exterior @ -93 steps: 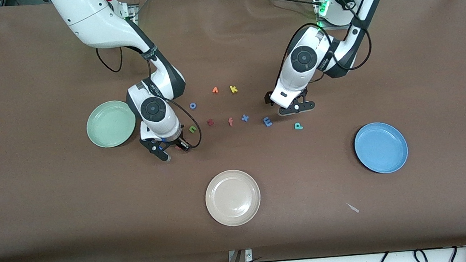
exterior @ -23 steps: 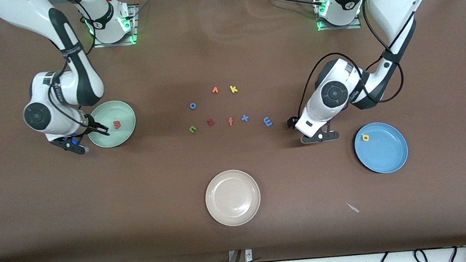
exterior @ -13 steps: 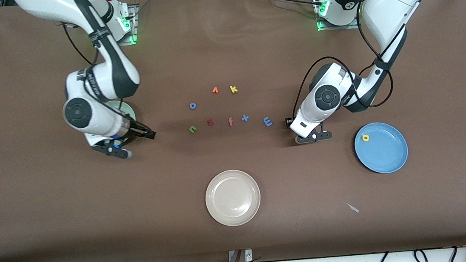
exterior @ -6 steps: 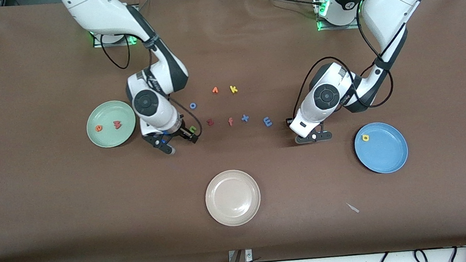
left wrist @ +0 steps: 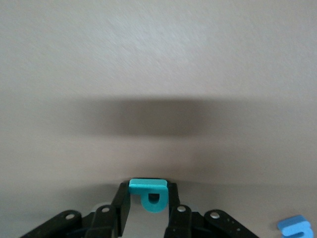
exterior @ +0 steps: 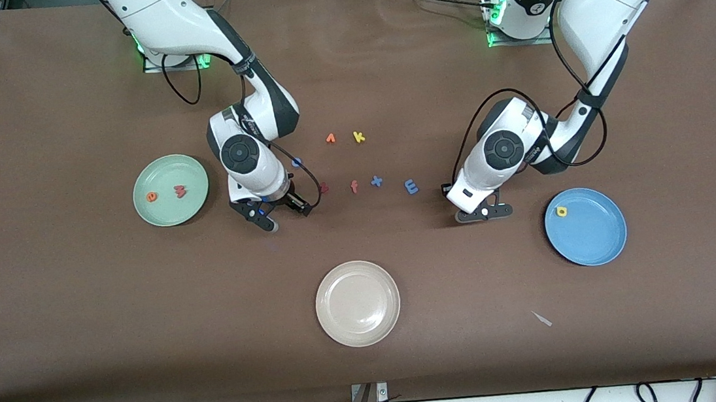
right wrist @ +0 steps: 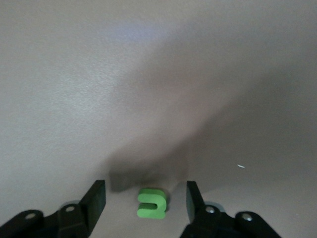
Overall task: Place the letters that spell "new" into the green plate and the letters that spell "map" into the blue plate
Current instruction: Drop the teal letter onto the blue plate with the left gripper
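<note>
The left gripper (left wrist: 148, 199) is shut on the teal p (left wrist: 150, 191), low over the table between the blue m (exterior: 411, 186) and the blue plate (exterior: 597, 234); in the front view this gripper (exterior: 483, 213) hides the p. The yellow a (exterior: 561, 211) lies in the blue plate. My right gripper (right wrist: 144, 199) stands open around the green n (right wrist: 152, 204), a gap showing on each side. Seen from the front, that gripper (exterior: 289, 216) covers the n. The green plate (exterior: 165, 173) holds the orange e (exterior: 151, 196) and the salmon w (exterior: 180, 191).
Loose letters lie mid-table: a dark red z (exterior: 324, 188), a salmon f (exterior: 354, 187), a blue x (exterior: 376, 181), a yellow k (exterior: 359, 136), an orange letter (exterior: 330, 138) and a partly hidden blue o (exterior: 297, 162). A beige-white plate (exterior: 356, 280) sits nearer the front camera.
The right arm swung from the green plate, where the orange e now lies, to the green n, its fingers now wider apart. The left gripper moved across and down and closed on the teal p.
</note>
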Controlling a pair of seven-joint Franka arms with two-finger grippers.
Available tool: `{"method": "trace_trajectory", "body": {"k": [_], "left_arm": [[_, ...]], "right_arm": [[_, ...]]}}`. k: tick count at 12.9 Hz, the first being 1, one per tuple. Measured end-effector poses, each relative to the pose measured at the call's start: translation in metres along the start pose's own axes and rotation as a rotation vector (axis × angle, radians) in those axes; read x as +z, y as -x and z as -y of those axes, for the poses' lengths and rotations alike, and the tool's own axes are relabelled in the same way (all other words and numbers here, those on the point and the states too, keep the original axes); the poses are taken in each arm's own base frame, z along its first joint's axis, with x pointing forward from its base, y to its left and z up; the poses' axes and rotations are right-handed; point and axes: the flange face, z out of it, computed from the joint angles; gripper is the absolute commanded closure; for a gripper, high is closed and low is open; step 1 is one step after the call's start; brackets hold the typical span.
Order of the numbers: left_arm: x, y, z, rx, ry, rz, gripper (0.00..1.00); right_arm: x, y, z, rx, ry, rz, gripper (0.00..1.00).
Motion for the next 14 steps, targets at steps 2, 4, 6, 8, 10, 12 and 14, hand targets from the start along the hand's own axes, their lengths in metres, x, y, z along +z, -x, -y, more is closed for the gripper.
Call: {"method": "trace_trajectory", "body": {"k": [2, 4, 6, 8, 10, 12, 14], "left_arm": [[-0.012, -0.015, 0.02, 0.04, -0.025, 0.018, 0.79], [-0.027, -0.032, 0.059, 0.1, -0.037, 0.025, 0.79], [-0.039, -0.045, 0.11, 0.176, -0.046, 0.041, 0.79], [-0.048, -0.056, 0.16, 0.25, -0.041, 0.042, 0.79], [-0.05, -0.062, 0.202, 0.312, -0.032, 0.042, 0.74], [-0.047, -0.066, 0.235, 0.374, -0.041, 0.047, 0.5], [-0.045, -0.071, 0.256, 0.423, -0.079, 0.045, 0.0]], "right_arm": [[0.006, 0.003, -0.001, 0.004, 0.01, 0.003, 0.45], [0.007, 0.008, 0.0, 0.001, 0.012, 0.003, 0.48], [0.006, 0.01, 0.001, -0.001, 0.011, 0.003, 0.73], [0.004, 0.012, 0.002, -0.004, 0.01, 0.003, 0.96], [0.004, 0.012, 0.002, -0.004, 0.01, 0.003, 1.0], [0.002, 0.01, 0.002, -0.017, 0.01, 0.001, 1.0], [-0.015, -0.008, -0.004, -0.057, 0.047, 0.006, 1.0]]}}
